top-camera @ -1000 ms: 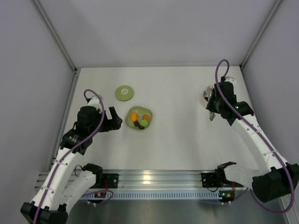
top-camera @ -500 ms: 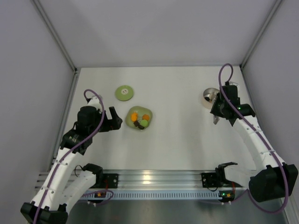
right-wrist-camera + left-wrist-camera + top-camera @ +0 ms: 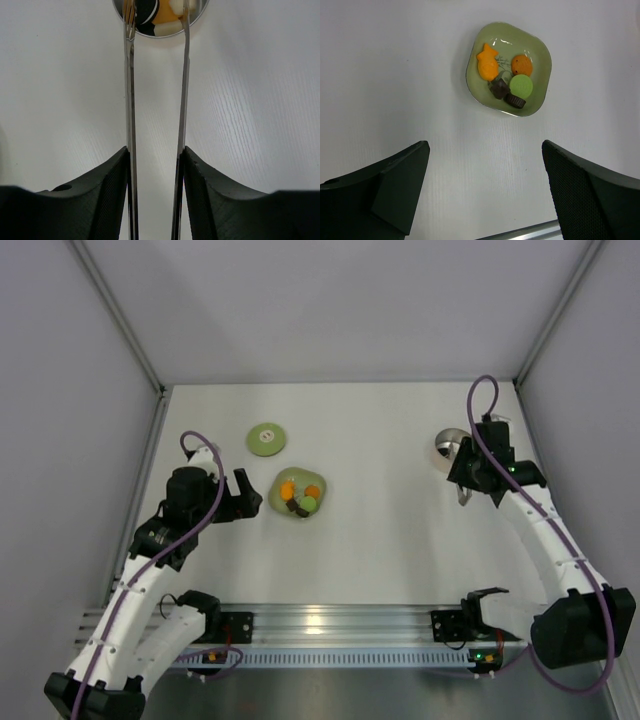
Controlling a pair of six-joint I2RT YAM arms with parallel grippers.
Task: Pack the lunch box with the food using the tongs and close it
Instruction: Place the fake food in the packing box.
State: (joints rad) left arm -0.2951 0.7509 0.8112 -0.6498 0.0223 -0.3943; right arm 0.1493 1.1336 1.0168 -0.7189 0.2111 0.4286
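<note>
**Top external view**
- Table (image 3: 390, 540): white, walled on the left, right and far sides.
- Lid (image 3: 266, 438): flat, round and green with a white centre mark. It lies far left of centre, apart from all else.
- Plate (image 3: 300, 496): light green and squarish, just near and right of the lid.
- Food (image 3: 300, 495): small orange, green and dark pieces on the plate.
- Left gripper (image 3: 248, 495): just left of the plate, not touching it.
- Lunch box (image 3: 445, 447): a small round silvery tin at the far right, well apart from the plate.
- Right gripper (image 3: 457, 470): just near the lunch box. Its hold cannot be read from above.

**Left wrist view**
- Plate (image 3: 542, 47): holds an orange fish-shaped piece (image 3: 487, 62), an orange round (image 3: 522, 65), a green round (image 3: 521, 85) and two dark brown pieces (image 3: 499, 89).
- Left gripper (image 3: 485, 192): spread wide, nothing between its fingers (image 3: 395, 185), hanging near the plate over bare table.

**Right wrist view**
- Right gripper (image 3: 155, 157): grasping the tongs (image 3: 130, 100), one black finger (image 3: 107, 195) pressed outside each slim arm.
- Tongs: the two arms run apart and nearly parallel toward the far side, with both tips over the lunch box (image 3: 192, 19).
- Lunch box contents: white (image 3: 162, 30), orange (image 3: 165, 17) and dark bits lying inside. Nothing is pinched between the tong tips.
</note>
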